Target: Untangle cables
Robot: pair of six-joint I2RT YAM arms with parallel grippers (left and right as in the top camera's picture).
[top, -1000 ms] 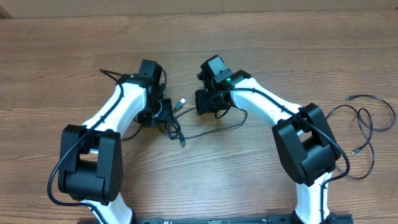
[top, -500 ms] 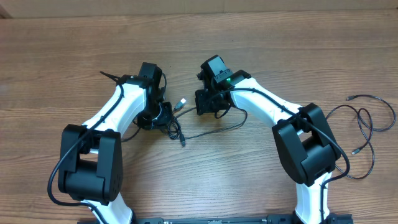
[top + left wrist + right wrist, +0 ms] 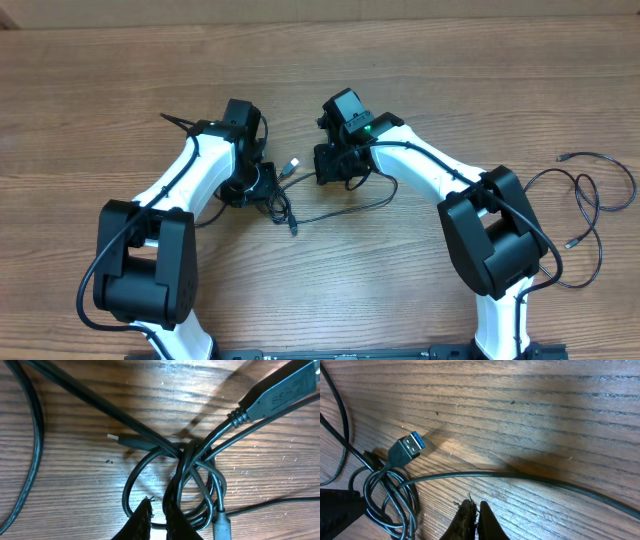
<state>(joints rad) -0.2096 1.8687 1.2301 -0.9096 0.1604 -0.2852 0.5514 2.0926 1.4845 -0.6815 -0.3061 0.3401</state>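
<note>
While the tangled cables (image 3: 288, 205) lie on the counter (image 3: 400, 300) between the arms, right tool (image 3: 474, 519) is pinched together empty, left tool (image 3: 157, 522) sits at the knot, can't tell if it's gripping.

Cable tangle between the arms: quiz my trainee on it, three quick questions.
1. True or false: the USB plug with the blue tongue is gripped.
2. The right gripper has its jaws: A wide open; B shut on nothing; C shut on the plug.
3. Which gripper has its jaws closed on a loop of the cable tangle?
Key: 1 false; 2 B; 3 the left gripper.
</note>
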